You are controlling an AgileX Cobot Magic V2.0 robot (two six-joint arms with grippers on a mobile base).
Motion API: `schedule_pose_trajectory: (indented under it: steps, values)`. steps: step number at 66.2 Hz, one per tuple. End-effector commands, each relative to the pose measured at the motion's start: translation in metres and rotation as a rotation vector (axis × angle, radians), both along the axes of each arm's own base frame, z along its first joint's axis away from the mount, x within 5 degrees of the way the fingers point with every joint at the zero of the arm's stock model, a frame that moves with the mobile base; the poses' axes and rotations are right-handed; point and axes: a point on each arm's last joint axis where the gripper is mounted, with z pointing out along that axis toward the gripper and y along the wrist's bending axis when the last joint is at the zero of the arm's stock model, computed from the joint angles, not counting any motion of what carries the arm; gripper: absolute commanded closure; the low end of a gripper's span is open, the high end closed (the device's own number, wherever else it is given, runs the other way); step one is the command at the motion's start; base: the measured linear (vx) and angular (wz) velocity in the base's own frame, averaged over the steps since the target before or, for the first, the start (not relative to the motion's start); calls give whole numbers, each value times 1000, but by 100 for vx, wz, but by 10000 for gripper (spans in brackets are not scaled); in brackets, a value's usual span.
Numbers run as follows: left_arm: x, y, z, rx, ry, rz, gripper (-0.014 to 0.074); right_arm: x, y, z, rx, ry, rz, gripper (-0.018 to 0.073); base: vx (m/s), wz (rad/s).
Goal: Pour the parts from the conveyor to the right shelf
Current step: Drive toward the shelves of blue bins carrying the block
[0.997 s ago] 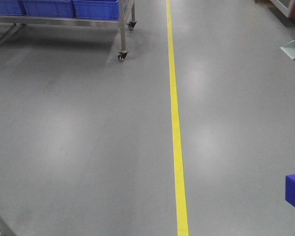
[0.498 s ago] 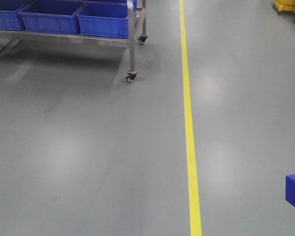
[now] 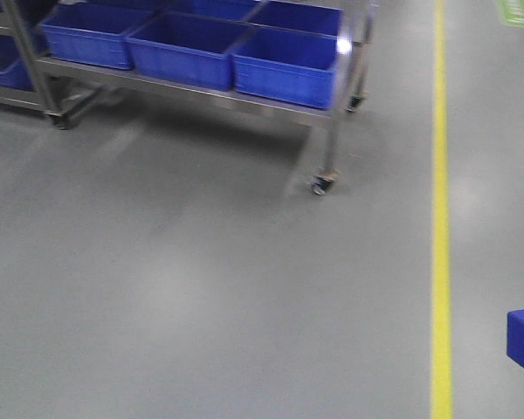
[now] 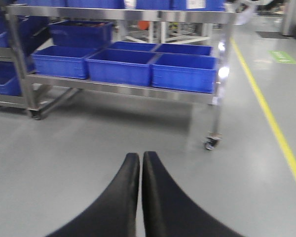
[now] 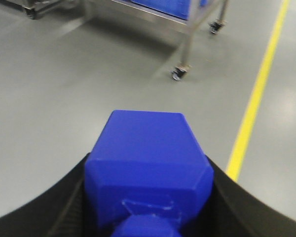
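Our left gripper (image 4: 140, 157) rides with fingers pressed together on nothing, the right shelf (image 3: 335, 131) ahead shows three blue crates (image 3: 188, 48) in its front row, and — right of the one yellow line (image 3: 440, 218) — our right gripper (image 5: 149, 173) clamps the single part (image 5: 145, 143), which we judge light, rigid, slick, best pinched across flat sides.
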Motion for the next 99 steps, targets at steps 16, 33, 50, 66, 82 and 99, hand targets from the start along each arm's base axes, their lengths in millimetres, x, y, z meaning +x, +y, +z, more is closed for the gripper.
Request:
schedule_pose_trajectory:
  steps: [16, 33, 50, 66, 82, 99]
  values:
    - [-1, 0, 14, -23, -103, -6, 603, 4, 1, 15, 9, -89, 6, 561, 80, 59]
    - [-1, 0, 14, -23, -103, -6, 603, 4, 1, 15, 9, -89, 6, 561, 82, 55]
    - [-1, 0, 14, -23, -103, -6, 603, 4, 1, 15, 6, -90, 6, 561, 81, 60]
    - [-1, 0, 14, -23, -103, -6, 603, 4, 1, 15, 3, -91, 7, 561, 81, 69]
    - [-1, 0, 14, -23, -103, -6, 603, 4, 1, 15, 3, -89, 7, 561, 82, 69]
    - [-1, 0, 14, -23, -104, -5, 603, 4, 1, 15, 5, -90, 7, 561, 82, 61]
